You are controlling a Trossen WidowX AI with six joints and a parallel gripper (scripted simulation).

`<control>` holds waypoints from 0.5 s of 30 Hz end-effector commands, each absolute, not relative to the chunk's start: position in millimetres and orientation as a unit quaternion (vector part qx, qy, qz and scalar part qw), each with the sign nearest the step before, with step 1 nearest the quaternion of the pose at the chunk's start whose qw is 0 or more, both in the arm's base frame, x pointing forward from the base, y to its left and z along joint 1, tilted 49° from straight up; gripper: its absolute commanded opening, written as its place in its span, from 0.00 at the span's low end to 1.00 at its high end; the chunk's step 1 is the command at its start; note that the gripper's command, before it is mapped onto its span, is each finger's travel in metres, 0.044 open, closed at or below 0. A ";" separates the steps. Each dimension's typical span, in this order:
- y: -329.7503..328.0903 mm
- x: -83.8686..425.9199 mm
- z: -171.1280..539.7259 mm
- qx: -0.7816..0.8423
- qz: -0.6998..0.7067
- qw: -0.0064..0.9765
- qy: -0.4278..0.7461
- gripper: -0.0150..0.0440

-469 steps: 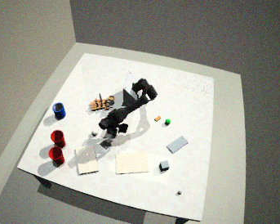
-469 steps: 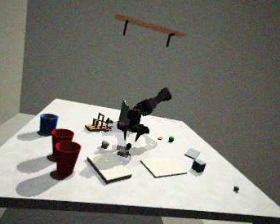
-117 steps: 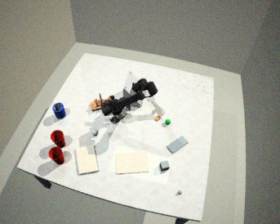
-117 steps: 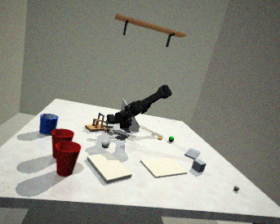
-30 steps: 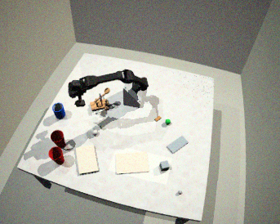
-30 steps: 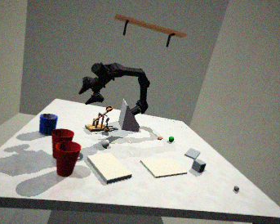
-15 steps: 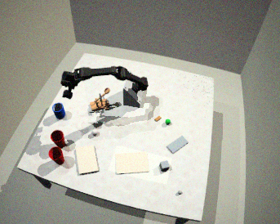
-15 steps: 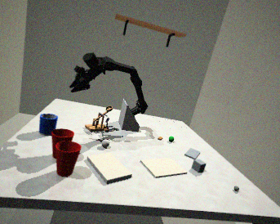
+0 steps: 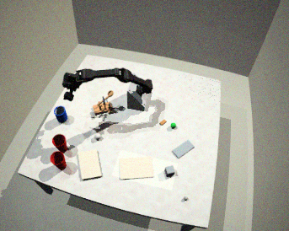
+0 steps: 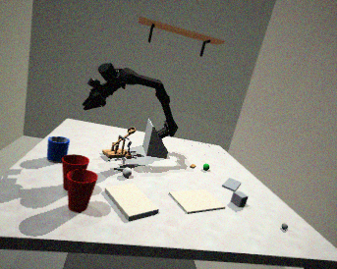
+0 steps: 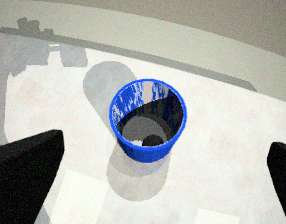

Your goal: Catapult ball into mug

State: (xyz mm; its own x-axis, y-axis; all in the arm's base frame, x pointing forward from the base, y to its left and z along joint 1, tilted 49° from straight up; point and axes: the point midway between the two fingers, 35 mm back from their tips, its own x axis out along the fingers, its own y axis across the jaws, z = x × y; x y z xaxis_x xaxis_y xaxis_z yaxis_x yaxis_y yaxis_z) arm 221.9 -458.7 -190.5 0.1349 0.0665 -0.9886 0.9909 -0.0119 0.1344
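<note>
Wrist view alone: mug (image 11: 148, 155) holds something dark, perhaps.

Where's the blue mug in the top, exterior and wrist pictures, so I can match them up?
Top: the blue mug is at the left, above the two red cups.
Exterior: left edge area, behind the red cups.
Wrist: near the centre, between the open fingers.
Shared landmark: the white table top.

The pincer's two fingers are cut off by the wrist picture's left, right and bottom edges.
</note>
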 end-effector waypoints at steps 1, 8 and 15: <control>-459.8 222.6 -190.1 0.552 -0.451 0.514 0.477 1.00; -458.8 221.9 -190.5 0.551 -0.450 0.514 0.480 1.00; -458.8 221.9 -190.5 0.551 -0.450 0.514 0.480 1.00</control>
